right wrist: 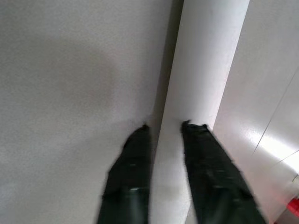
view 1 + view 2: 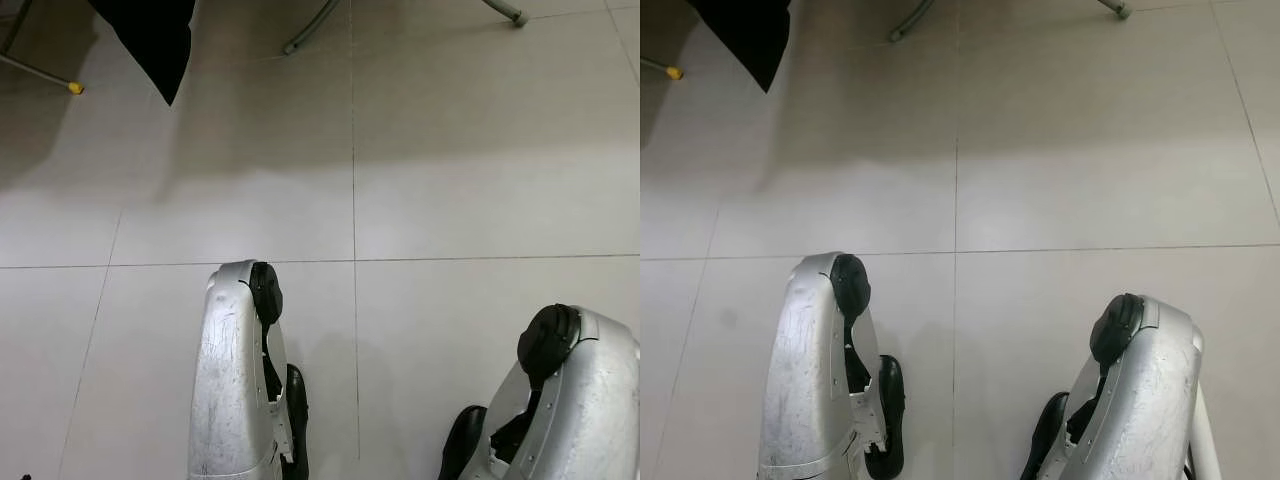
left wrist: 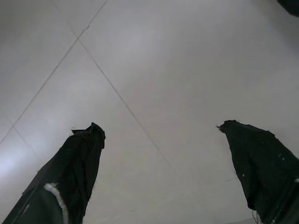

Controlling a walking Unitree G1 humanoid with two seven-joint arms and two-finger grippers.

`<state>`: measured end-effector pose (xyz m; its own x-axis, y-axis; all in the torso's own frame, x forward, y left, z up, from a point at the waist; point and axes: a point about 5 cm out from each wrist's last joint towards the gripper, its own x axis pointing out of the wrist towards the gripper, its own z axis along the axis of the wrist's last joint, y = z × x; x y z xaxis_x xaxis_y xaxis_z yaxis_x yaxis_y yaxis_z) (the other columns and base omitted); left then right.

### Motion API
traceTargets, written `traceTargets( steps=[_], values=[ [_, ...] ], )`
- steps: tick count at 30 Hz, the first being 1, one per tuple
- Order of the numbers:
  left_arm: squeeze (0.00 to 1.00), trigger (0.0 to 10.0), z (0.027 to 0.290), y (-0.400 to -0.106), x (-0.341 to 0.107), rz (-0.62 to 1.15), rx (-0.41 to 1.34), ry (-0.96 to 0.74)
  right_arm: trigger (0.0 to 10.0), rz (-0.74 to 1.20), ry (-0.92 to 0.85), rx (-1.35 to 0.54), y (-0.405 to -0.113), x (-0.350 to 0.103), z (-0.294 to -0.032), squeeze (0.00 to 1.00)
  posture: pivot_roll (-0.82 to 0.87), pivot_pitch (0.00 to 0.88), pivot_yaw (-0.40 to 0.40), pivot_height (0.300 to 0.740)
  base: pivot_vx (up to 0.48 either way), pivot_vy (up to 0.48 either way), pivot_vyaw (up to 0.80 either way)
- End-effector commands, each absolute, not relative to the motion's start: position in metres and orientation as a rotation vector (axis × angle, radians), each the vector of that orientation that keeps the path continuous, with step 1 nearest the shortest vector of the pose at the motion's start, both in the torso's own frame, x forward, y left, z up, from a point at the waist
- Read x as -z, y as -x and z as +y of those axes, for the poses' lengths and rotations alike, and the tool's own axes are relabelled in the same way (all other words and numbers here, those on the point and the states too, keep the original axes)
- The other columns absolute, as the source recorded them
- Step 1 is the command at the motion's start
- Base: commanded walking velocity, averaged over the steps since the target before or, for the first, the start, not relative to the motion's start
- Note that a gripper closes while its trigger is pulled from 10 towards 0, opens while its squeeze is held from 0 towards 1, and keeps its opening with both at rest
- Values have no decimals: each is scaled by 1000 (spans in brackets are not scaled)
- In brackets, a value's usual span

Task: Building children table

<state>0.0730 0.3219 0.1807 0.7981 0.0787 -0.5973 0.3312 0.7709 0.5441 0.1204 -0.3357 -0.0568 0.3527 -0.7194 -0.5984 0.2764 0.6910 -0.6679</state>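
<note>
Our right tool point(image 1: 166, 128) clamps a white table leg point(image 1: 205, 60) low at our right above the tiled floor point(image 2: 450, 150), left tool point(image 3: 161, 130) open and empty; the smooth leg could slip.

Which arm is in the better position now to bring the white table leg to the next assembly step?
Right. The right gripper is closed around the white table leg, while the left gripper is open above the tiled floor, holding nothing.
</note>
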Motion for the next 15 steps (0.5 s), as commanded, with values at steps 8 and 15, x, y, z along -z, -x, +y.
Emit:
traceTargets(
  steps=[8, 15],
  values=[
    [0, 10000, 325, -64, -170, 699, 119, -651, 10000, 997, 488, 604, -129, 66, -310, 1000, 435, 451, 206, 300, 0, 0, 0],
    [0, 10000, 322, -65, -163, 698, 123, -634, 10000, 834, 425, 445, -177, 57, -281, 1000, 399, 450, 191, 300, 0, 0, 0]
  ],
)
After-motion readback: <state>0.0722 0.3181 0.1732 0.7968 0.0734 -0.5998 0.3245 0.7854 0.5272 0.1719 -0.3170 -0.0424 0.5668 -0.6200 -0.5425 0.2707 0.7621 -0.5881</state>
